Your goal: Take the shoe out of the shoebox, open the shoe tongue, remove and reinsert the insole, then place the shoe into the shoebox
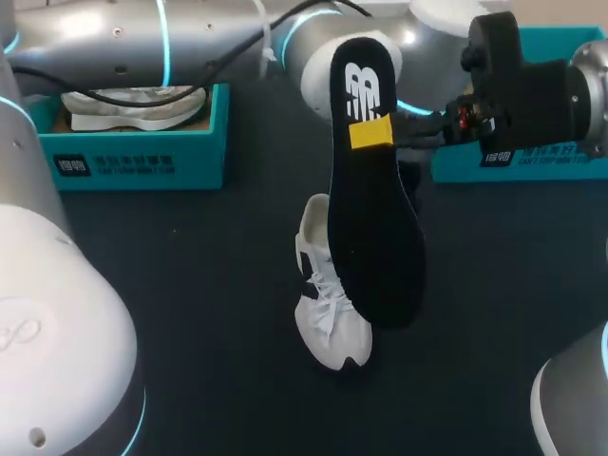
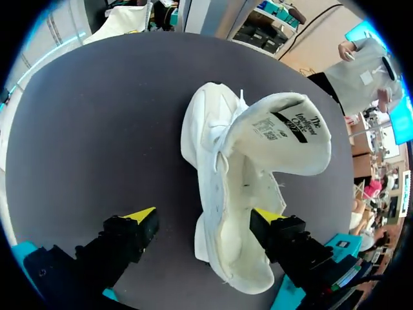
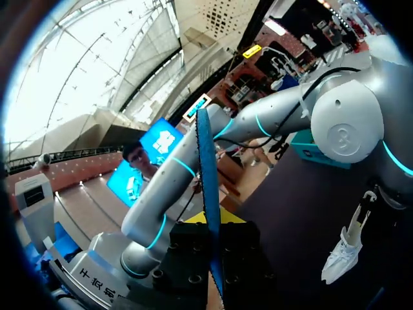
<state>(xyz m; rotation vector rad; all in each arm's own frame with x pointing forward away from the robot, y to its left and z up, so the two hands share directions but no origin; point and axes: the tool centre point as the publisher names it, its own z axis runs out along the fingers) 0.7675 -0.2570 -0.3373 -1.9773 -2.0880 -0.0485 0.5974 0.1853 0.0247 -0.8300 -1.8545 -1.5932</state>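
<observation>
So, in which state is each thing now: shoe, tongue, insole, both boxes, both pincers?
shoe, on the table, without insole
tongue, pulled open
insole, out of the shoe, held in the air
left shoebox, open, holds another shoe
right shoebox, partly hidden, contents not visible
left pincer, open, over the shoe's heel end
right pincer, shut on the insole

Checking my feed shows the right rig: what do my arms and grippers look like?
The left arm and right arm are silver-grey, rounded, with cyan light rings and black cables. The left gripper and right gripper are black with yellow tips.
</observation>
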